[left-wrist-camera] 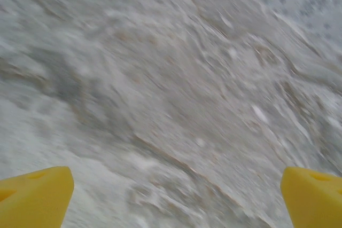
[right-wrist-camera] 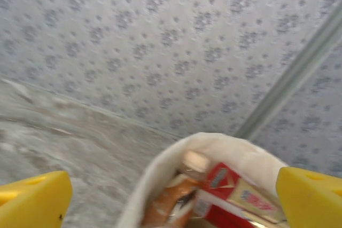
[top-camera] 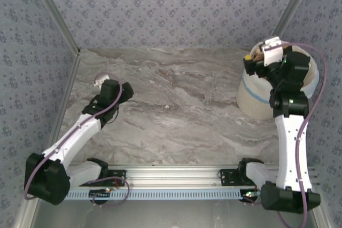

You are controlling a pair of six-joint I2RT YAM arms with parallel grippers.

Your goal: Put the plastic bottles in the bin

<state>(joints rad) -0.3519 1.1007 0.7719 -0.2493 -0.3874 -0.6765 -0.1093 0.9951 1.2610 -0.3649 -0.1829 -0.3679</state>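
marble-patterned laminate, grey and cream with flowing veins, covers the table (top-camera: 176, 105), flat and smooth, walled in by blue-grey floral wallpaper (top-camera: 176, 9). the bin (top-camera: 251, 102) stands at the table's far right corner, close to the right edge. it is a tall round drum whose cream-white bag liner (right-wrist-camera: 214, 142) is soft and folded over the rim, with a light blue band (top-camera: 255, 93) around its side. i judge it sits there so the right arm can reach over its mouth.

the right gripper (top-camera: 255, 60) hangs over that mouth. in the right wrist view its yellow fingers (right-wrist-camera: 32, 201) stand wide apart with nothing between them, so the pincer is open and empty, a pose that fits a drop into the bin. below it, inside the liner, lie the plastic bottles (right-wrist-camera: 214, 185): glossy rounded bodies, one with a red label, one amber-orange, one with a pale cap, heaped against each other.

the left gripper (top-camera: 101, 83) moves well above the left part of the table. its hard yellow plastic fingers (left-wrist-camera: 32, 196) are also spread wide, holding nothing, with blurred marble beneath.
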